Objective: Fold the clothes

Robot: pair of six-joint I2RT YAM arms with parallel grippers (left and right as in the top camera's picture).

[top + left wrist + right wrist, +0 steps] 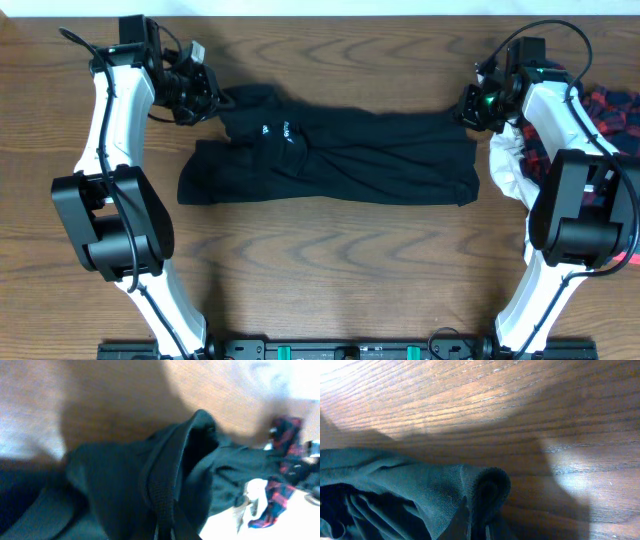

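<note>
Bunching black shirt (380,150) hides pincers (213,100) (466,105) (tips unseen).

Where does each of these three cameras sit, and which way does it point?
Overhead: above the table, looking straight down; both arms, black shirt between left gripper and right gripper.
Left wrist: on the left arm, looking along the shirt toward the plaid piece; fingers unclear.
Right wrist: on the right arm, facing pinched shirt and wood; fingers unclear.
Shared: the shirt, in all three.

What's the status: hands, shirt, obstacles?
Left hand shut on black shirt, one end. Right hand shut on other end. Plaid piece and white piece heaped by right arm.
</note>
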